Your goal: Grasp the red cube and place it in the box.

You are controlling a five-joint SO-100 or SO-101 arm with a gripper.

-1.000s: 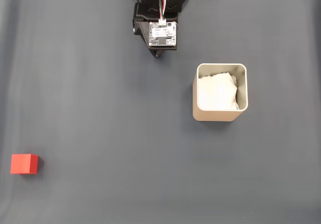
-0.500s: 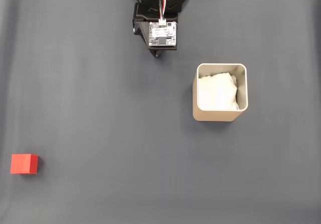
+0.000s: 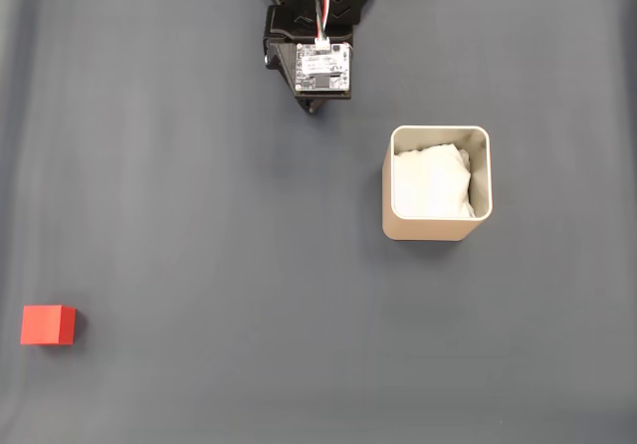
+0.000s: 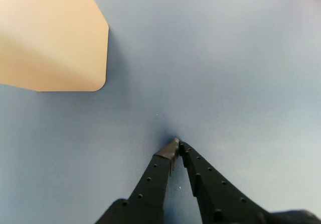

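Red matte cube (image 3: 48, 325) waits far from the black two-finger gripper (image 4: 177, 144)
Fingers pressed together; unless they spread first, they could knock it farther from the beige paper-lined box (image 3: 436, 228)

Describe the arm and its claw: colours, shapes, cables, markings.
In the fixed view the arm is black plastic with chevron-shaped cutouts. It carries a small white circuit board with a dark chip, fed by red, white and black wires. In the wrist view the claw has two black tapered fingers dotted with small holes, one with a greyish tip.
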